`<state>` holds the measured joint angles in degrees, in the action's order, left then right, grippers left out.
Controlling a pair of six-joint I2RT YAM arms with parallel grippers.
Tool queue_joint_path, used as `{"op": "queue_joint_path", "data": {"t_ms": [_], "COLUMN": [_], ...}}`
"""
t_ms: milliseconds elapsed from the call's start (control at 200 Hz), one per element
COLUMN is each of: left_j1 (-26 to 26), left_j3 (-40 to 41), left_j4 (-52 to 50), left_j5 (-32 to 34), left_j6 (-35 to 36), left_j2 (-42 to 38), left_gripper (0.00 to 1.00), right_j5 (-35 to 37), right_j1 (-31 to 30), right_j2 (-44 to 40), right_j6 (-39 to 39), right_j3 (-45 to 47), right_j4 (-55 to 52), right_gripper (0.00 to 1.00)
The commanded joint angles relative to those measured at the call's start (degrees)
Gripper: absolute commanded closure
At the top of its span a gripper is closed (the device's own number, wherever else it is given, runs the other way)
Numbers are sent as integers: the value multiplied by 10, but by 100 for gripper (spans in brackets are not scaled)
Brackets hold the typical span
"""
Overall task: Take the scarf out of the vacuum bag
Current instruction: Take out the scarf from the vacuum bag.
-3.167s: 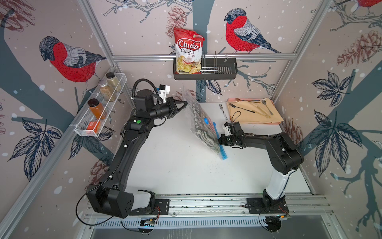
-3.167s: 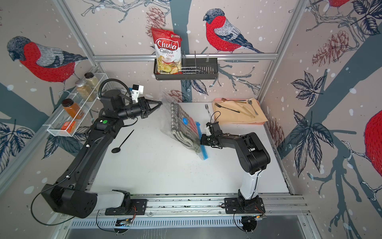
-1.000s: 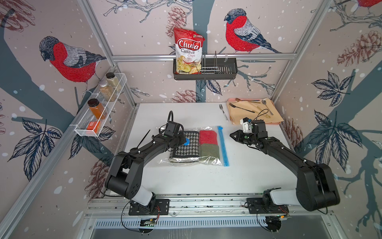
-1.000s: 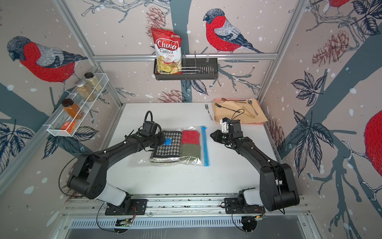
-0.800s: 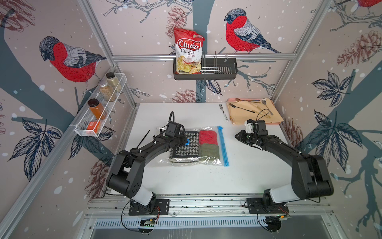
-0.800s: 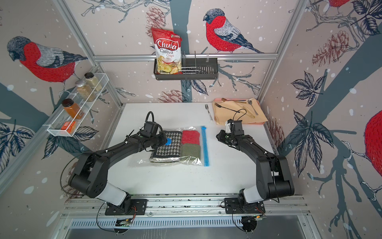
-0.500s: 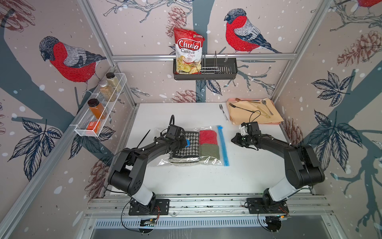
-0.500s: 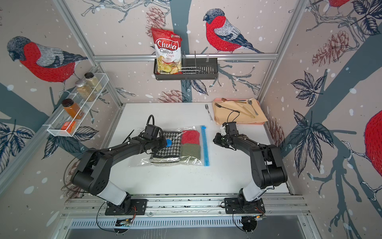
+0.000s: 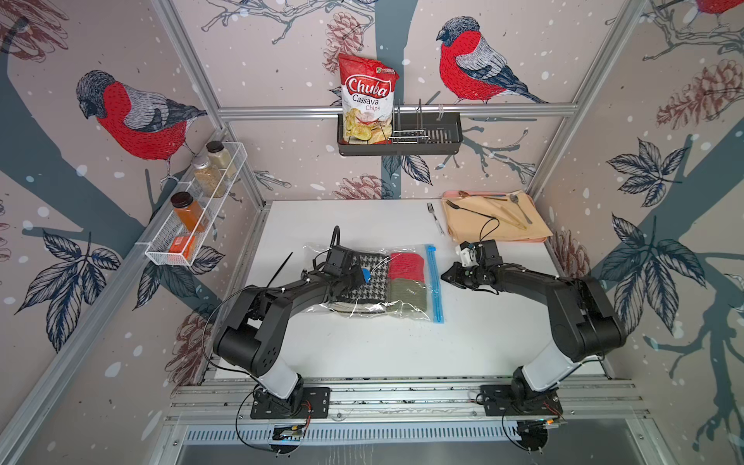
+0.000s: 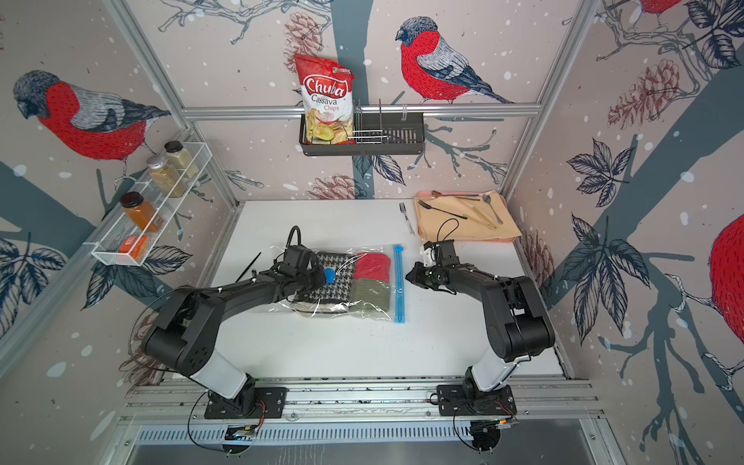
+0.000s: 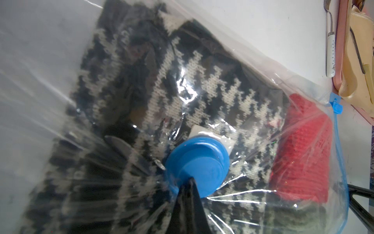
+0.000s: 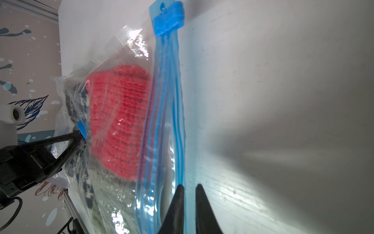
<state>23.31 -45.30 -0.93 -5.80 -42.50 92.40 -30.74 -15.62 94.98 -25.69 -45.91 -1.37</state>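
Cutlery lies on a cloth-covered tray (image 9: 503, 240) at the far right corner of the table (image 9: 362, 350), with a fork (image 9: 435, 217) just beside it. A chips bag (image 9: 366, 104) stands in a wall rack (image 9: 439, 141), and spice jars (image 9: 189, 209) sit on a side shelf (image 9: 169, 257).

The vacuum bag (image 9: 418, 316) lies flat mid-table. Its light-blue zip strip (image 9: 435, 290) is on the side facing the right arm, with a blue slider clip (image 12: 169, 20) at the strip's far end. Inside, the scarf (image 9: 368, 296) fills the half away from the strip. A red knit piece (image 9: 406, 265) and an olive knit piece (image 9: 408, 296) sit side by side between the scarf and the strip.

The left gripper (image 11: 189, 182) is closed tight, pinching the clear film at the rim of the blue valve cap (image 11: 198, 164) over the scarf. The right gripper (image 12: 189, 188) hangs low over the table just beside the strip's outer edge. Its jaws are a narrow slit apart with nothing between them.
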Motion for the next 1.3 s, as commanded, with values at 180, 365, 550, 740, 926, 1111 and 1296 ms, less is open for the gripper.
{"op": "queue_joint_path", "data": {"t_ms": [180,365,550,740,926,1111,1296], "left_j1": [6,48,77,77,77,78,77], "left_j3": [7,-20,-74,-104,-107,-84,-46], "left_j4": [-105,-123,-135,-99,-40,-33,-56], "left_j5": [40,68,58,12,-54,-68,-46], "left_j6": [9,29,47,37,10,-2,2], "left_j2": [-6,-69,-86,-21,52,77,77], "left_gripper": [97,91,79,82,87,93,98], "right_j5": [-97,-127,-133,-133,-136,-122,-115], "right_j1": [-6,-14,-13,-11,-7,-6,-11], "right_j2": [5,24,37,41,41,46,63], "right_j6": [-32,-58,-62,-62,-71,-84,-100], "right_j3": [18,21,20,19,23,16,2], "right_j4": [85,134,145,148,158,155,157], "right_gripper": [85,83,83,82,79,67,56]}}
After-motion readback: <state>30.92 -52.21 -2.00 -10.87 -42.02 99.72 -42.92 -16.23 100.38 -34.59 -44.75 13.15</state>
